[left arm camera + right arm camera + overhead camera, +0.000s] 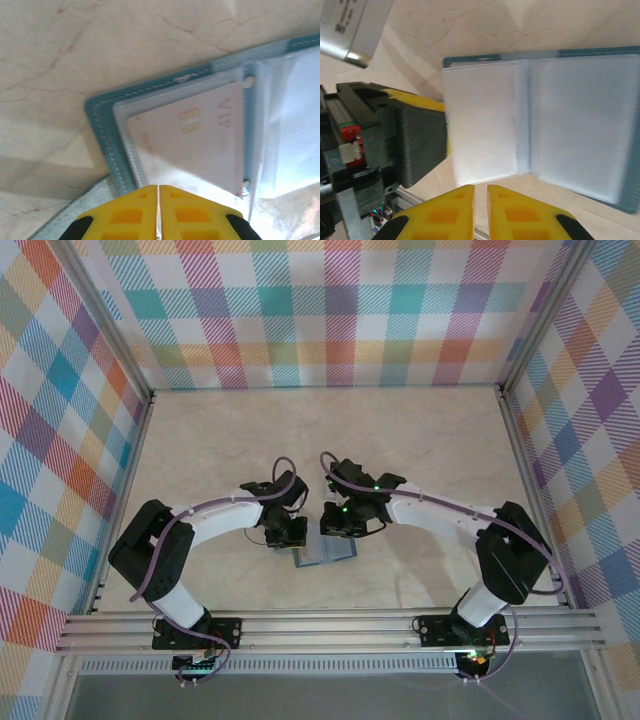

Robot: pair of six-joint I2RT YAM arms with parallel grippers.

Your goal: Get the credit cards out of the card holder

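Note:
The teal card holder (325, 555) lies open between both grippers near the table's front middle. In the left wrist view its teal border (107, 135) frames a clear sleeve holding a pale pink credit card (195, 145) marked VIP, with a gold chip. My left gripper (158, 186) is shut, its tips pinched at the sleeve's near edge. In the right wrist view the card holder (470, 61) shows two cloudy white sleeve pages, with the left gripper's yellow finger (415, 97) at the left page's edge. My right gripper (480, 186) hangs just below that page, all but shut, with nothing in the narrow slit.
The aluminium frame rail (330, 625) runs along the near edge in front of the card holder. Plaid walls (60, 440) close in the left, right and back sides. Bare marble-patterned table (330, 430) stretches beyond the grippers.

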